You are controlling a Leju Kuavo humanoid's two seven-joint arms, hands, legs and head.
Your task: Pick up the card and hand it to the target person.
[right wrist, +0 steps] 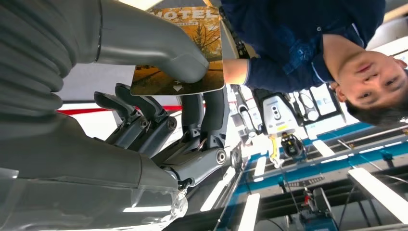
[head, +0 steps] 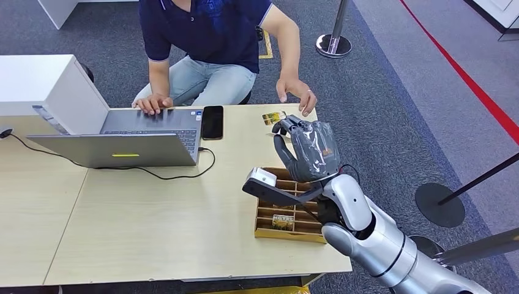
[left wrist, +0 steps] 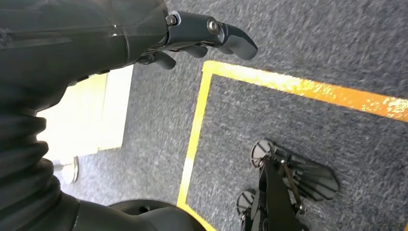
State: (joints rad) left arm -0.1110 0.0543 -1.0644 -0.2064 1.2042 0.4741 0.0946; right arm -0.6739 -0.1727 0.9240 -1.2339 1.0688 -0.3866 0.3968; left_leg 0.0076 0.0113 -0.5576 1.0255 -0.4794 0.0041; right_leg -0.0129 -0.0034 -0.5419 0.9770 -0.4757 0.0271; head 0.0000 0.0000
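Observation:
My right hand (head: 309, 150) is raised over the table's far right part and pinches a hotel card (head: 273, 117) at its fingertips. In the right wrist view the card (right wrist: 192, 29), printed with an autumn picture, is clamped between the thick thumb (right wrist: 159, 48) and the dark fingers (right wrist: 202, 115). The person (head: 208, 37) in a dark blue shirt sits across the table; one of their hands (head: 298, 90) rests at the table edge just beyond the card, not touching it. My left hand (left wrist: 144, 33) hangs over the carpet and holds nothing.
A wooden card box (head: 267, 231) with another card (head: 283, 220) stands under my right forearm. A laptop (head: 134, 138) with the person's other hand (head: 153, 103) on it, a black phone (head: 212, 121) and a white box (head: 43, 86) occupy the table's left.

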